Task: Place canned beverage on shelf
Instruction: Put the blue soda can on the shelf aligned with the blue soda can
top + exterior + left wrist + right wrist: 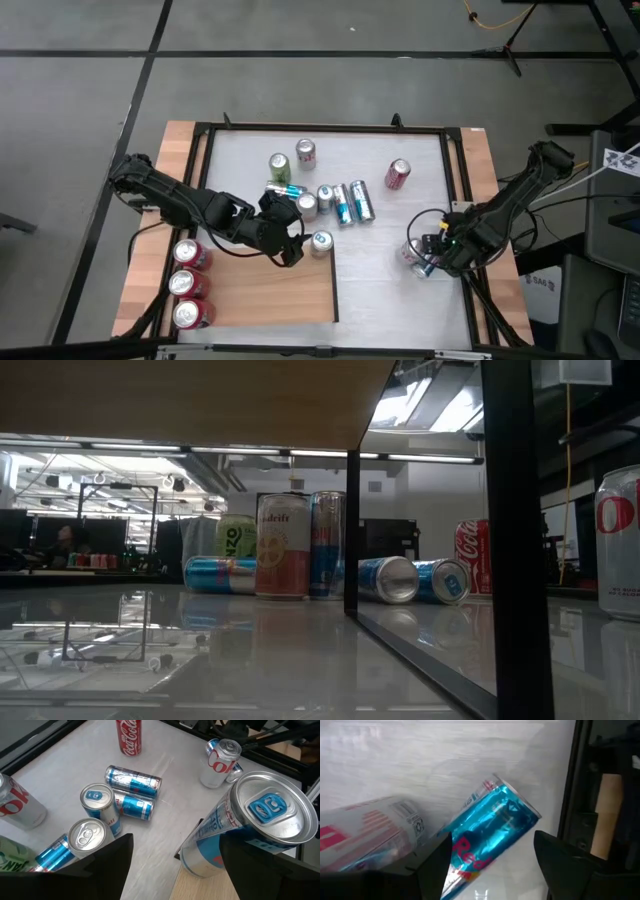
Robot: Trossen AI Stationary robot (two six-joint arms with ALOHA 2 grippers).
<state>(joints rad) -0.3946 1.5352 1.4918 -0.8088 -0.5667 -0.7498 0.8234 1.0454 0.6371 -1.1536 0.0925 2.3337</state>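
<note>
The shelf is a light-brown panel at the table's near left. Three red cans stand along its left side. A silver and blue can stands at its far right corner. My left gripper is open beside it; one finger lies in front of the can's side, the other stands apart. My right gripper points down, open, at the table's near right. Its fingers stand on either side of a blue can lying next to a silver and red can. My left gripper has one finger close against the side of the silver and blue can, below its rim; I cannot tell whether it touches. The other finger is clear of the can, with bare surface between. The can's base rests on the shelf's corner.
Loose cans crowd the table's middle: a green one and a silver one upright, several blue ones lying or standing, and a red one standing farther right. A black frame borders the table. The shelf's middle is bare.
</note>
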